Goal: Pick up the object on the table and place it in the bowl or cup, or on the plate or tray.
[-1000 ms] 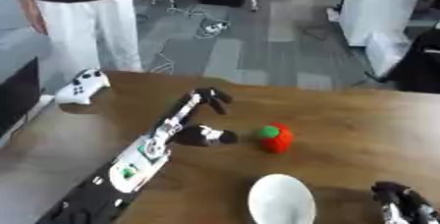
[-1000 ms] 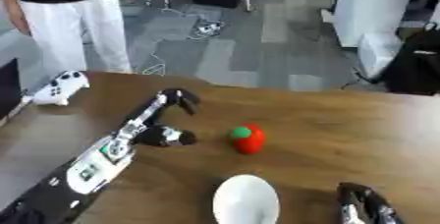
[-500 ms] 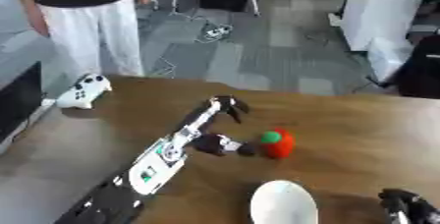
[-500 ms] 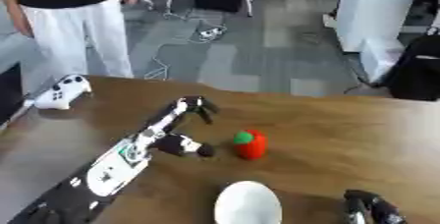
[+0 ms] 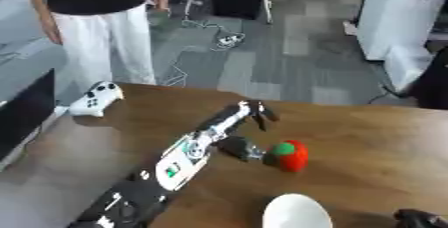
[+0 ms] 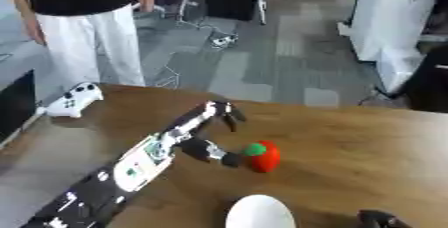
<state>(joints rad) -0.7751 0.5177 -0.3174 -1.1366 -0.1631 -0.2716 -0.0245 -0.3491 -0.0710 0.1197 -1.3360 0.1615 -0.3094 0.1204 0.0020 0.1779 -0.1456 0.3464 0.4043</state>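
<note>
A red, tomato-like object with a green top (image 5: pixel 289 154) lies on the brown wooden table (image 5: pixel 367 137). My left hand (image 5: pixel 238 132) reaches in from the lower left, fingers relaxed and spread. Its thumb (image 5: pixel 245 148) is just left of the object, while the fingers (image 5: pixel 258 114) stretch beyond it toward the table's far edge. A white bowl (image 5: pixel 296 213) sits at the near edge, just below the object. Only a dark tip of my right hand (image 5: pixel 418 218) shows in the lower right corner.
A white game controller (image 5: pixel 94 99) lies on the table at the far left. A dark monitor edge (image 5: pixel 22 114) stands at the left side. Beyond the table a person (image 5: pixel 96 17) stands on grey floor among cables and white cabinets (image 5: pixel 394 12).
The camera has shifted. My left hand has advanced toward the red object, its thumb now close to it. The right hand has not moved, only appears lower in view.
</note>
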